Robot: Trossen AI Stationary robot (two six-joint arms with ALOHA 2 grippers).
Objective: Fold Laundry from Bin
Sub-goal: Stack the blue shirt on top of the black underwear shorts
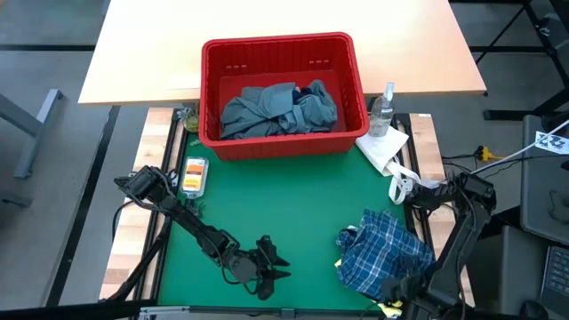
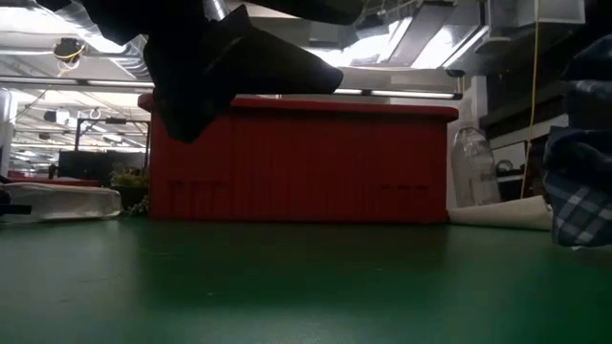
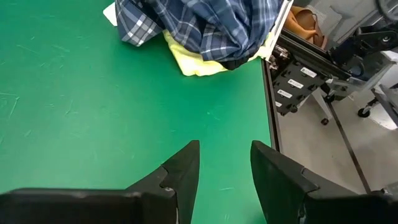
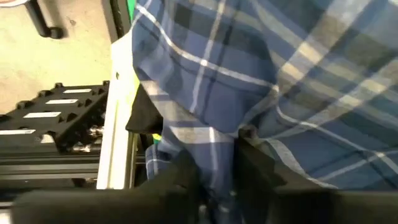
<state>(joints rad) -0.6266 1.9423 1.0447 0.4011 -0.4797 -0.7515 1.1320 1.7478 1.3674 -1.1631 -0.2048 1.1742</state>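
Green table (image 1: 293,204), bin (image 1: 351,84) at far edge with grey-blue laundry (image 1: 280,111) inside. Plaid shirt (image 1: 384,252) heaped near right edge over a yellow garment (image 3: 199,61). Right gripper (image 4: 214,165) clamped on shirt cloth, apparently repositioning. Left gripper (image 3: 225,168) apart, empty, hovering nearby.

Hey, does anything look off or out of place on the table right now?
Yes. The plaid shirt lies bunched at the green mat's right front corner, spilling over the edge, with a yellow garment trapped underneath. The right gripper has cloth between its fingers. The grey-blue garment sits crumpled in the bin.
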